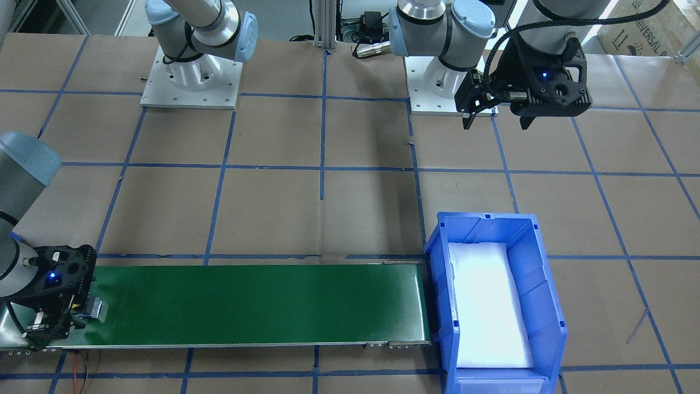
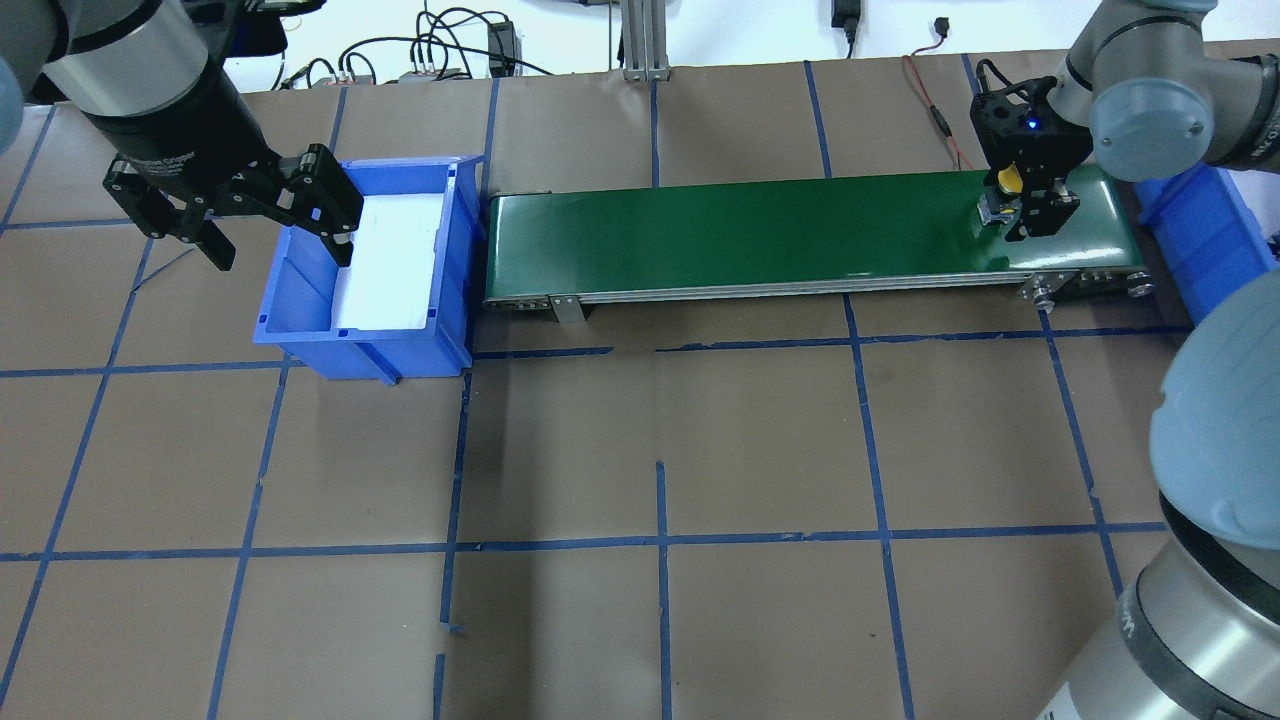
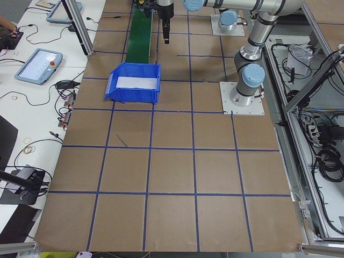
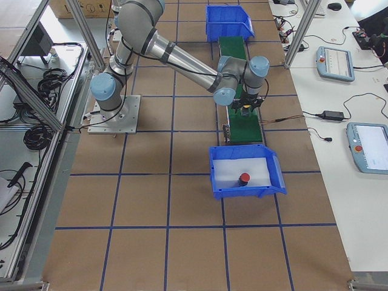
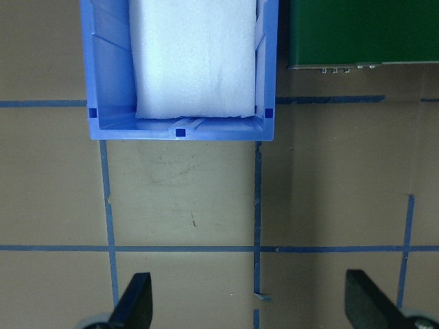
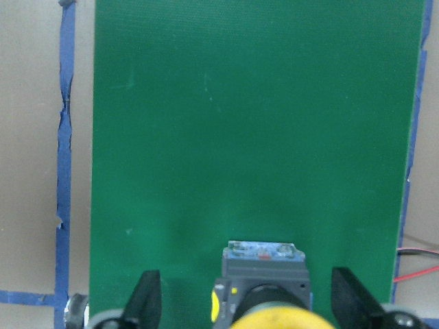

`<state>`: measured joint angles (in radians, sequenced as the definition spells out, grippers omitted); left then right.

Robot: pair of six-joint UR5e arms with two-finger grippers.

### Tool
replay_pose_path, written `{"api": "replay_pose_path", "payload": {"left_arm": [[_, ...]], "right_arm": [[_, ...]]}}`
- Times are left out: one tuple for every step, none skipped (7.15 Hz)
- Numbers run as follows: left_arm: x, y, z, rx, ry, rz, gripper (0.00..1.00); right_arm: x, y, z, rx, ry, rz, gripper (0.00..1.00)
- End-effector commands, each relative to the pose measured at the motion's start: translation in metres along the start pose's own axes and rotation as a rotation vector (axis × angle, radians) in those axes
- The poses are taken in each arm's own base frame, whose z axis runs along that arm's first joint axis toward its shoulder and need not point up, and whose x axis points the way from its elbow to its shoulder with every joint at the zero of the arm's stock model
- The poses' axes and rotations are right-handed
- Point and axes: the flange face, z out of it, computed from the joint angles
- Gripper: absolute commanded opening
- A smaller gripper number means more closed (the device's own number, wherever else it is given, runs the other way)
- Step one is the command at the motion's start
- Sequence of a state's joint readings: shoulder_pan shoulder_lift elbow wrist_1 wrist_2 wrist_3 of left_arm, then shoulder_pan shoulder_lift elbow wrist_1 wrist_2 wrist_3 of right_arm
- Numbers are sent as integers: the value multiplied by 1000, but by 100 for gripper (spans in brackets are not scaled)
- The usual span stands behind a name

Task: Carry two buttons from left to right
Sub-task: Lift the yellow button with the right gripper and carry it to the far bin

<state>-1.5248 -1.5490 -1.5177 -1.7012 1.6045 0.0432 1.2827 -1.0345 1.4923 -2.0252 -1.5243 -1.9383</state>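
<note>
The yellow button [image 6: 264,291] stands on the green conveyor belt [image 2: 750,230] at its right end, its yellow cap [image 2: 1009,180] showing from overhead. My right gripper [image 6: 247,308] straddles it, open, with a gap between each finger and the button's body. The red button [image 4: 244,178] sits on white foam inside the blue bin [image 4: 218,176] past that end of the belt. My left gripper [image 2: 278,245] hangs open and holds nothing, above the table beside the other blue bin [image 2: 300,340], which shows only a white foam liner [image 5: 192,62].
The belt runs between the two blue bins. Blue tape lines [image 2: 660,545] grid the brown table. Both arm bases [image 1: 191,76] sit at the robot's side. Cables and tablets lie on the side benches [image 3: 37,64].
</note>
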Motion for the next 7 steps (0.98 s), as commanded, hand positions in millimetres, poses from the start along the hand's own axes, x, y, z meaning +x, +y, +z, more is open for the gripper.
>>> {"api": "replay_pose_path", "payload": {"left_arm": [[-1, 0, 0, 0, 0, 0, 100], [-1, 0, -1, 2, 0, 0, 100], [-1, 0, -1, 2, 0, 0, 100], [-1, 0, -1, 2, 0, 1, 100], [-1, 0, 0, 0, 2, 1, 100], [-1, 0, 1, -1, 0, 1, 100], [-1, 0, 0, 0, 2, 1, 100]], "right_arm": [[3, 2, -4, -9, 8, 1, 18], [3, 4, -12, -35, 13, 2, 8], [9, 6, -37, -63, 43, 4, 8], [7, 19, -80, -65, 41, 7, 8], [-7, 86, -109, -74, 52, 43, 8], [-30, 162, -119, -76, 70, 65, 8], [-48, 211, -121, -72, 91, 50, 8]]}}
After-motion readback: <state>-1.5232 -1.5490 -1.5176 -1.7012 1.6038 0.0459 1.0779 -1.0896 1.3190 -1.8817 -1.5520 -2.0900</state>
